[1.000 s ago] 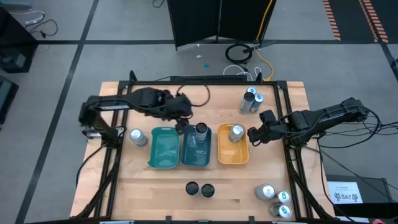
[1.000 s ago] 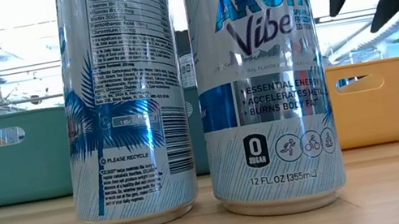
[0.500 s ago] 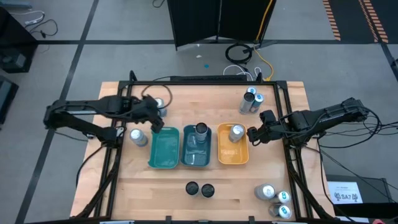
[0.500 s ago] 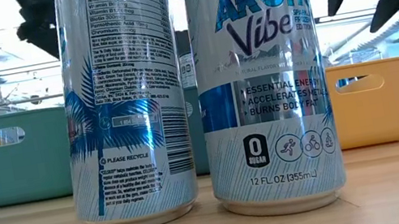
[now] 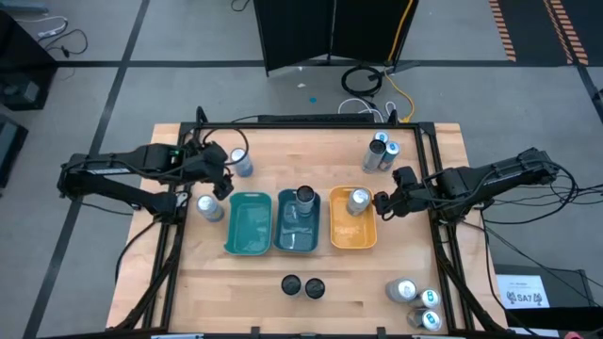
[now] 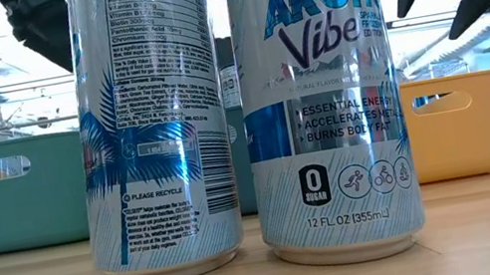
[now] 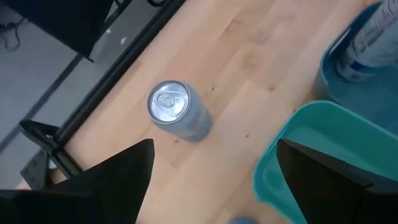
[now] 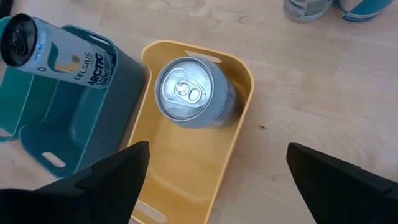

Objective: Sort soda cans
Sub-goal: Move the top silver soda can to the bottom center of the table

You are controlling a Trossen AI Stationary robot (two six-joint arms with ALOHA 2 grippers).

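Overhead — twelve soda cans, three trays

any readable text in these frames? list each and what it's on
"ARCTIC Vibe", "ESSENTIAL ENERGY", "ACCELERATES MET...", "BURNS BODY FAT", "0 SUGAR", "12 FL. OZ (355mL)": right front can, low view; some words cut off at its edge.
"PLEASE RECYCLE": left front can; its nutrition panel and fine print are too small to read.
"CELSIUS", "ARCTIC Vibe": black-topped can in the blue tray.
Floor sign, high view: roughly "SA7" in large letters; the small print is too small to read.
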